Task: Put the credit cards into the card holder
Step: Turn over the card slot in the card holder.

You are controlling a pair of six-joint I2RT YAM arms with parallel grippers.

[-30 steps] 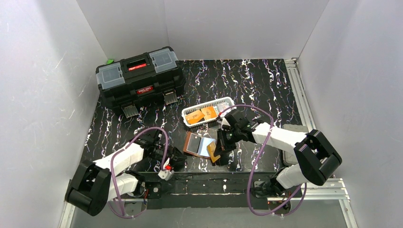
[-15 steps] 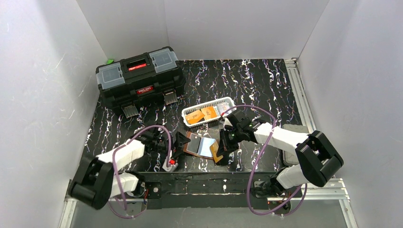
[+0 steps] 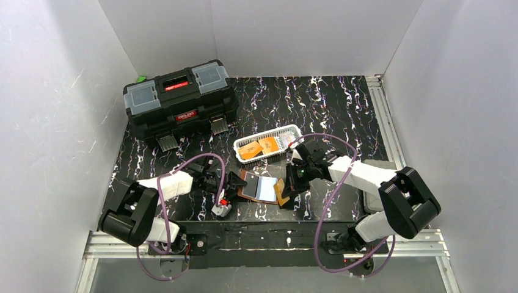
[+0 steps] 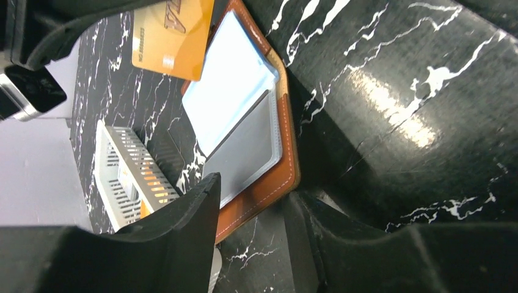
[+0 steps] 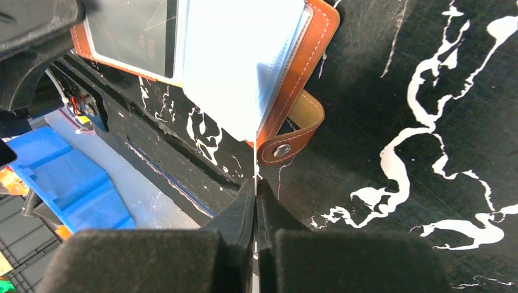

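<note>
Wallet (image 3: 259, 188) lies open on the surface (image 3: 342, 110), sleeves (image 4: 229, 91) up. Right jaws are clamped on an orange card (image 4: 173, 33) at its right edge, probably lining up a sleeve; left jaws stand apart astride its left edge, likely to steady it.

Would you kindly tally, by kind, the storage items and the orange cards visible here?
toolbox: 1
basket: 1
card holder: 1
orange cards: 3 (two in the basket, one in the right gripper)
Total: 6; a pale item in the basket is too small to tell.
</note>
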